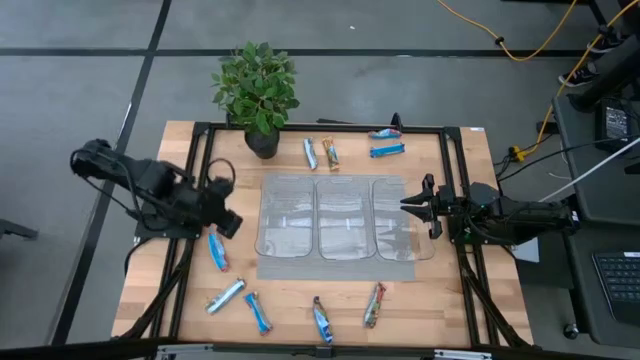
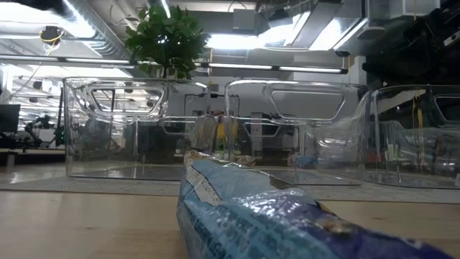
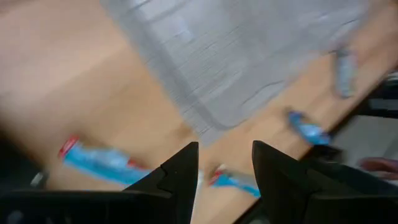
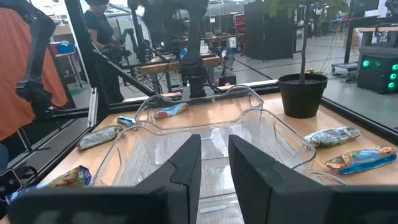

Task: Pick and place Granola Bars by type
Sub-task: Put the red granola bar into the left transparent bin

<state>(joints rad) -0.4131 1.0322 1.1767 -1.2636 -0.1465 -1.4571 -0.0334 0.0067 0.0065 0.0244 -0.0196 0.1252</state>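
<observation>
The jaws of the left gripper (image 1: 232,222) are apart and hold nothing; one blue granola bar (image 1: 218,250) lies on the table (image 1: 160,300) just beside them. The right gripper (image 1: 412,203), jaws also apart, hovers at the clear bins (image 1: 340,230).

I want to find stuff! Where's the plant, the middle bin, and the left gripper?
plant (image 1: 256,82), high view, on its leaves.
middle bin (image 1: 343,222), high view, on its clear floor.
left gripper (image 1: 231,223), high view, between fingertips.

Wooden table (image 1: 150,270): bars (image 1: 218,250), bins (image 1: 343,218), plant (image 1: 257,92).
</observation>
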